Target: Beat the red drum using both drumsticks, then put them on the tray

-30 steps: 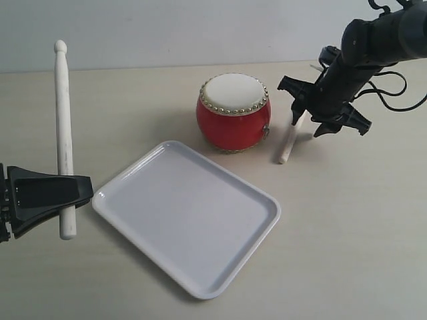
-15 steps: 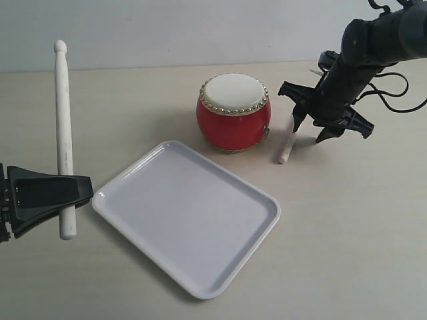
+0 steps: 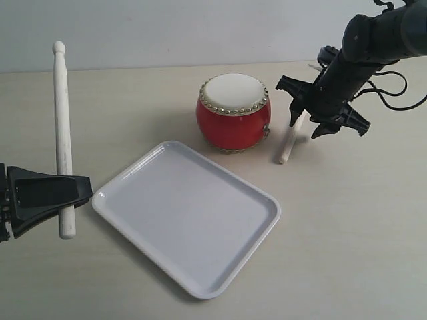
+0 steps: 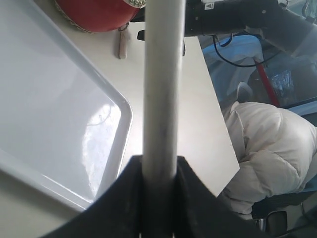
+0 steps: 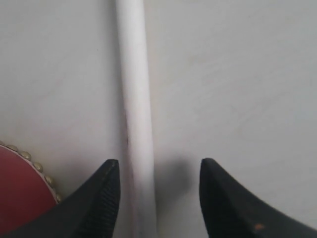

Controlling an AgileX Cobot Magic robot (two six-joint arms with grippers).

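Plainly, the left gripper (image 3: 73,192) clamps one stick (image 3: 62,120) upright for beating the drum (image 3: 233,120), while the right gripper (image 5: 158,166), jaws spread, straddles the other stick (image 5: 134,99) to grasp it.

The right arm (image 3: 377,37), up and to the right of the red drum (image 3: 233,112), is black all over. It is thick and round like a fat tube, with bumpy joints. Thin black cables (image 3: 403,83) loop out of it on the side away from the drum. The right gripper (image 3: 303,129) is black too, with flat side pieces like little wings. Its two fingers (image 5: 101,203) end in points, and their inner sides have tiny ridges. The left gripper (image 3: 63,195), far left of the drum, is dull black and shaped like a flat wedge.
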